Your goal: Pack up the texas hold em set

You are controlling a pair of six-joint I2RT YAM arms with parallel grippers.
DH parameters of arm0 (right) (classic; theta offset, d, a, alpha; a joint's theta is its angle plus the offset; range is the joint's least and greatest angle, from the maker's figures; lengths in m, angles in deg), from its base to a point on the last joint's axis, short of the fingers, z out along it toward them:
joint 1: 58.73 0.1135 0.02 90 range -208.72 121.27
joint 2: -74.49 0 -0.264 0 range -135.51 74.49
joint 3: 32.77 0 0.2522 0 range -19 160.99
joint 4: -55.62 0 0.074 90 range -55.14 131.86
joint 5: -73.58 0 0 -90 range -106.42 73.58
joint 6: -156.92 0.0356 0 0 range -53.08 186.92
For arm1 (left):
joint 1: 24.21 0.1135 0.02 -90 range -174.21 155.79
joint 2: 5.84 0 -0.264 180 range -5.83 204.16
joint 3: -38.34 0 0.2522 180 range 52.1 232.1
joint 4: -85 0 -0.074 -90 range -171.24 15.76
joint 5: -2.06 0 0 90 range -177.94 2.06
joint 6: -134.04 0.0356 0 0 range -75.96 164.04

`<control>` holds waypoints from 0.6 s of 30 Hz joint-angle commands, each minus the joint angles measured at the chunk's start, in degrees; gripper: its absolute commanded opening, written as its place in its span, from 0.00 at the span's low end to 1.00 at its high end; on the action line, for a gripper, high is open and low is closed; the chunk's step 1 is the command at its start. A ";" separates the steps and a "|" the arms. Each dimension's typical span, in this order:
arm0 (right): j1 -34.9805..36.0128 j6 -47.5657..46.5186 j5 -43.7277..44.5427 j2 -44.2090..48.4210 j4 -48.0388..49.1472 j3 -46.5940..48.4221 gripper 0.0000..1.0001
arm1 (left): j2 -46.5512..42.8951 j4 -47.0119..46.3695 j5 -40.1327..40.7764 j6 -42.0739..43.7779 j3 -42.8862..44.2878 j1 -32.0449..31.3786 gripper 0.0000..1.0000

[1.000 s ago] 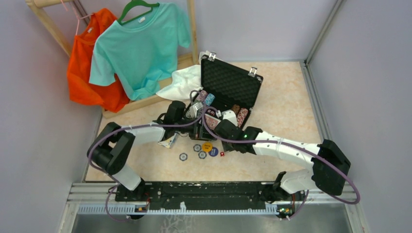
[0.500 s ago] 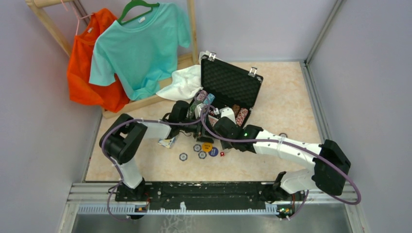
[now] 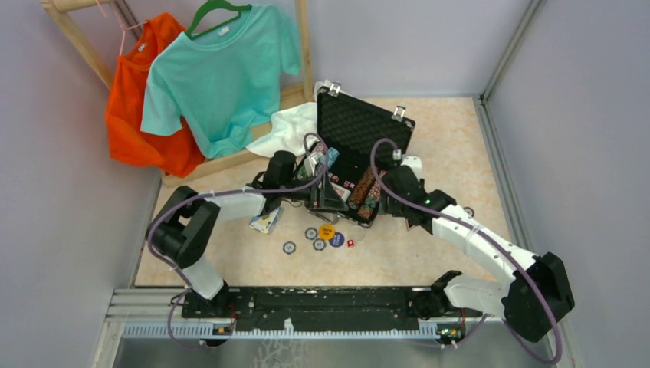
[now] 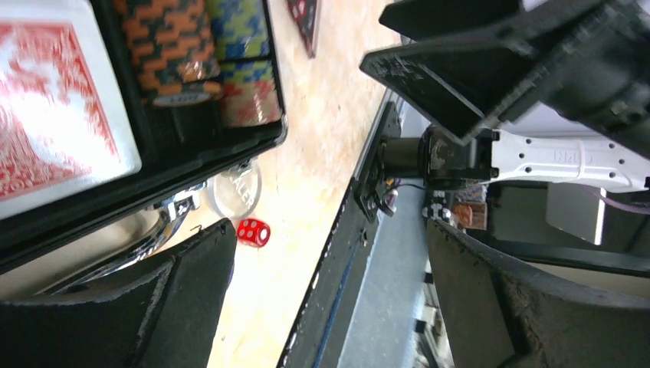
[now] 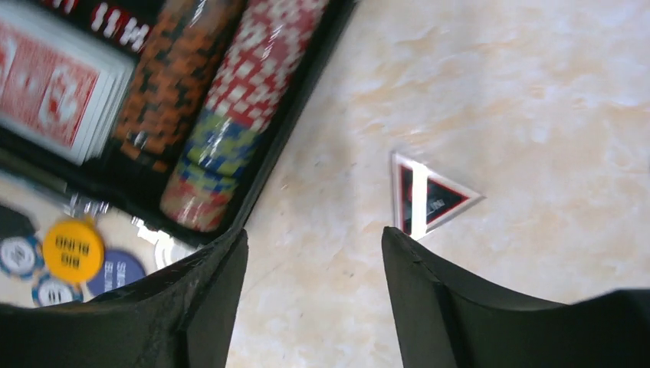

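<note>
An open black case [image 3: 360,126] sits on the table [image 3: 460,153], toward the far middle, with its lid standing upright. Inside it, rows of chips [image 5: 230,100] lie packed side by side, with a red deck [image 5: 50,84] next to them.

On the table just in front of the case lie a yellow button [image 3: 327,232], a blue button [image 3: 336,240], three loose chips [image 3: 311,233] and a small red die [image 3: 350,243].

The left gripper [image 4: 329,253] hovers low at the near edge of the case, close to the die. Its jaws are spread wide, with nothing between them. The right gripper [image 5: 314,245] hangs over bare table just beside the right side of the case. Its jaws are also apart and hold nothing. A small triangular piece [image 5: 429,203] lies on the table near the right gripper, apart from the case.

A crumpled white cloth [image 3: 287,130] lies behind the case to the left, just beside the lid. Farther left, a teal shirt [image 3: 222,73] and an orange shirt [image 3: 142,100] hang from a wooden rack [image 3: 305,46].
</note>
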 commanded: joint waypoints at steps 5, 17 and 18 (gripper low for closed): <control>-16.70 1.47 8.08 -0.24 -1.45 5.82 0.80 | -8.02 4.52 8.01 8.32 2.57 1.78 0.99; -30.60 13.03 9.50 -3.55 4.91 2.31 0.89 | -7.96 2.12 10.32 2.56 4.38 -0.45 0.96; -33.01 12.47 8.92 -3.65 5.63 1.58 0.87 | -8.59 3.03 11.18 3.20 4.58 -0.63 0.96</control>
